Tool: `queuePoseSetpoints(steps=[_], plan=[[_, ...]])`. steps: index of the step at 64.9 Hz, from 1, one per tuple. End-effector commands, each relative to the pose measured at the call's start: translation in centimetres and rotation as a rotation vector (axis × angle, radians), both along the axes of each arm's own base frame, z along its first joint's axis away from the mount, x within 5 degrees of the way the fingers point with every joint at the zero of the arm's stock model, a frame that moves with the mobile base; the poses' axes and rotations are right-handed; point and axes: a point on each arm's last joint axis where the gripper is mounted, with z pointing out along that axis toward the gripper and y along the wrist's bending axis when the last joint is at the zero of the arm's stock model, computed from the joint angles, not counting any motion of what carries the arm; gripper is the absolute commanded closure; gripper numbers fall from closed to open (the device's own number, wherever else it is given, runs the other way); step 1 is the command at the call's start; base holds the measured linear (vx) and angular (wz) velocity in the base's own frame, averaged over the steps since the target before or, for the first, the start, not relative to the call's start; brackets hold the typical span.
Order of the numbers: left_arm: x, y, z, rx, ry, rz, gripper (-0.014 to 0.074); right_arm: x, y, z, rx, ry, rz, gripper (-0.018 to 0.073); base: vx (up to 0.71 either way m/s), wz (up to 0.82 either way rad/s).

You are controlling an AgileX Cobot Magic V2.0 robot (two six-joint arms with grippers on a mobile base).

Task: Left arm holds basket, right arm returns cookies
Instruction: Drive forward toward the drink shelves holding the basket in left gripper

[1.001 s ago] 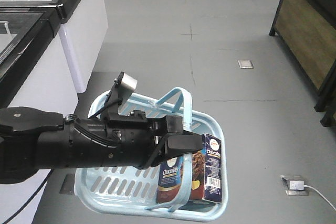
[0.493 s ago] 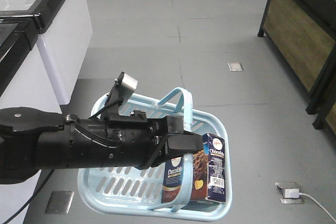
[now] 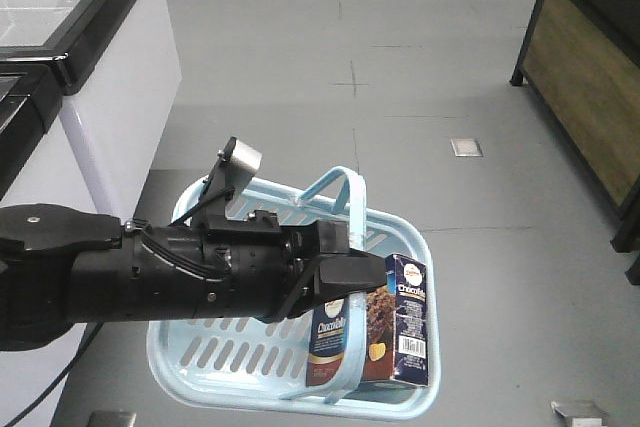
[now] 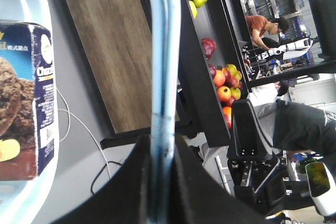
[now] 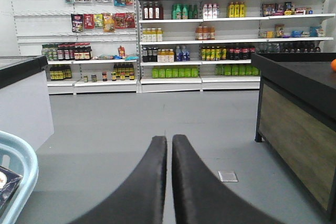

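We clamp our black left gripper (image 4: 160, 156) on a hoop handle of the light blue slotted plastic basket (image 3: 165, 349) to steady it. The tall navy cardboard cookie box (image 3: 385, 332) stands inside (seemingly against its right wall). Our right gripper (image 5: 169, 148), beside the basket, is pinched together, empty.

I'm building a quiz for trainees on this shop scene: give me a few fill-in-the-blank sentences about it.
The cookies stand upright inside the light blue ____. The left hand is shut on a hoop ____ of the basket. The right hand is shut and holds ____.
Missing: basket; handle; nothing.
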Motion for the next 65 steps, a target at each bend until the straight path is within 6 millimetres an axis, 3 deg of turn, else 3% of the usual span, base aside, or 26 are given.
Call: queuePoseSetpoints(steps=[1, 65], plan=[[-0.63, -0.03, 2.78, -0.118, -0.025, -0.009, 0.0602, -0.09, 0.03, 0.16, -0.015, -0.071, 0.001, 0.057, 0.32, 0.02], [-0.6, -0.02, 2.78, -0.117, -0.025, -0.006, 0.0602, -0.09, 0.03, 0.15, -0.015, -0.07, 0.001, 0.057, 0.38, 0.03]])
